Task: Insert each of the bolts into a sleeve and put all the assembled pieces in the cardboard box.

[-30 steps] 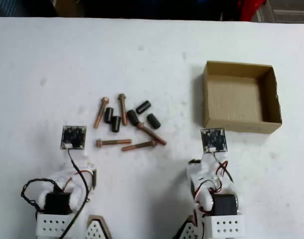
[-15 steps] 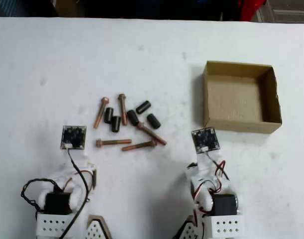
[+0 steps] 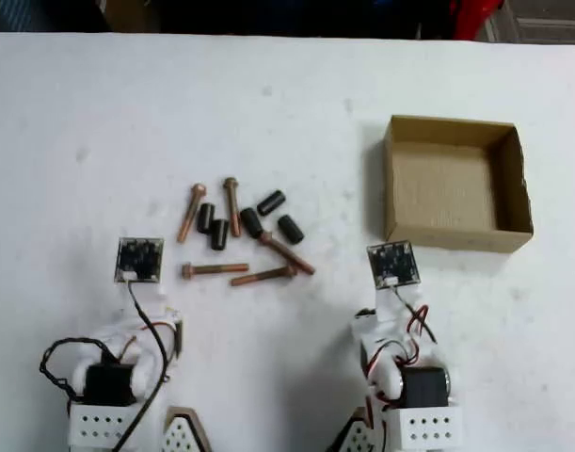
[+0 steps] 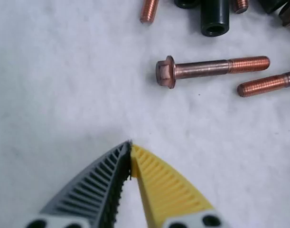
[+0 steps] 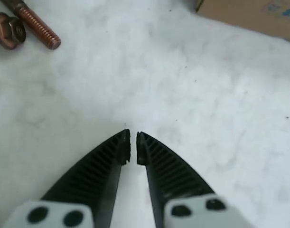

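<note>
Pinched together on nothing at the left gripper [image 4: 130, 147]; almost together, also bare, at the right gripper [image 5: 133, 137]. Nearest to the left: a bolt [image 4: 211, 69] just ahead, lying crosswise, head end closer, short of the sleeves [image 3: 218, 234]

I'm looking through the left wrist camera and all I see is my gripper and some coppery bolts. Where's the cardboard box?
Observer: The cardboard box stands open-top on the table, to the right of the pile, ahead of the right gripper.
Operator: How many black tubes are there? I only see their ends.
Observer: Five sleeves, lying loose among the bolts.
</note>
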`<state>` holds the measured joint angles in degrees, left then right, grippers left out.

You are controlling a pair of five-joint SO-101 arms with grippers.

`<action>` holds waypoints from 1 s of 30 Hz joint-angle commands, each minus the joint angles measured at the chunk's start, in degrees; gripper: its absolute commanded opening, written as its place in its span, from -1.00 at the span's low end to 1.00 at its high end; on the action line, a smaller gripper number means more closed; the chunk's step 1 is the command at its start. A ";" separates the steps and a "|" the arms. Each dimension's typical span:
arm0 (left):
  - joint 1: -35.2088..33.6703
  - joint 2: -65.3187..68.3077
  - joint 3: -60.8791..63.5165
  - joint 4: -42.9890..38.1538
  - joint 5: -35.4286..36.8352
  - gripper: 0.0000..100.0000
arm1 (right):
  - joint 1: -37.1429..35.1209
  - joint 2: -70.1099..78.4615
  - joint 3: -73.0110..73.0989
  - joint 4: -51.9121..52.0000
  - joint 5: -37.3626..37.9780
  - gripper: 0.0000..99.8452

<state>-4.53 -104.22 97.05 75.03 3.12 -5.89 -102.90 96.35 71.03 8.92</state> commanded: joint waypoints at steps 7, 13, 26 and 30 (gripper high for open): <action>0.57 -0.22 -0.09 -1.49 0.88 -0.95 | 8.40 -0.31 -0.97 -13.85 6.24 -0.96; 0.57 -0.22 -0.09 -1.49 0.88 -0.95 | 14.37 -0.31 -9.49 -12.70 17.49 -0.96; 0.57 -0.22 -0.09 -1.49 0.88 -0.95 | 14.99 0.22 -31.38 -4.53 25.14 -0.73; 0.57 -0.22 -0.09 -1.49 0.88 -0.95 | 14.99 5.32 -35.69 -4.44 25.14 -0.74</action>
<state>-4.53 -104.22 97.05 75.03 3.12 8.70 -101.85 65.41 66.37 33.36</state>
